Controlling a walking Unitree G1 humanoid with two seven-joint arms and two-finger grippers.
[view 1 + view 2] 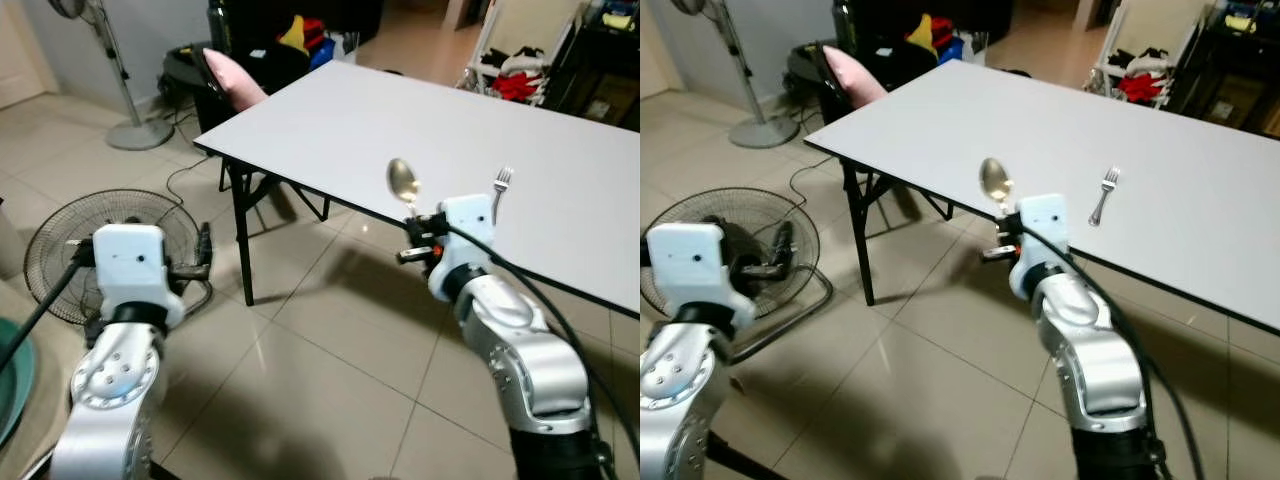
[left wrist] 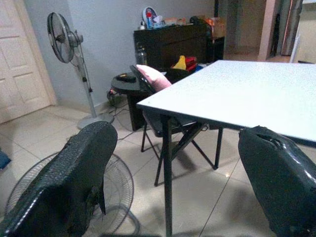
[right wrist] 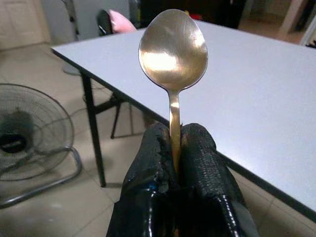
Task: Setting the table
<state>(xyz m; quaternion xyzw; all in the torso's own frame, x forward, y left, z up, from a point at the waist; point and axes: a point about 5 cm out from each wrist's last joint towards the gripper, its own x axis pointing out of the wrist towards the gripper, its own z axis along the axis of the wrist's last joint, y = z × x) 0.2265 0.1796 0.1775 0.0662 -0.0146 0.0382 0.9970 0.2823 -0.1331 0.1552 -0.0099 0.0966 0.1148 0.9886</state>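
Observation:
My right gripper [image 3: 174, 143] is shut on the handle of a metal spoon [image 1: 403, 180], whose bowl [image 3: 173, 47] stands upright. It is held just outside the near edge of the white table [image 1: 380, 110], above the floor. A fork [image 1: 500, 188] lies on the table close to that edge, a little right of the spoon. My left gripper [image 2: 173, 168] is open and holds nothing. It is raised at the left, well short of the table, pointing toward the table's corner.
A floor fan [image 1: 105, 235] lies on the tiles at the left, near my left arm. A standing fan [image 1: 120, 90] is at the back left. A dark chair with a pink cushion [image 1: 235, 78] sits at the table's far corner. Tiled floor lies open before me.

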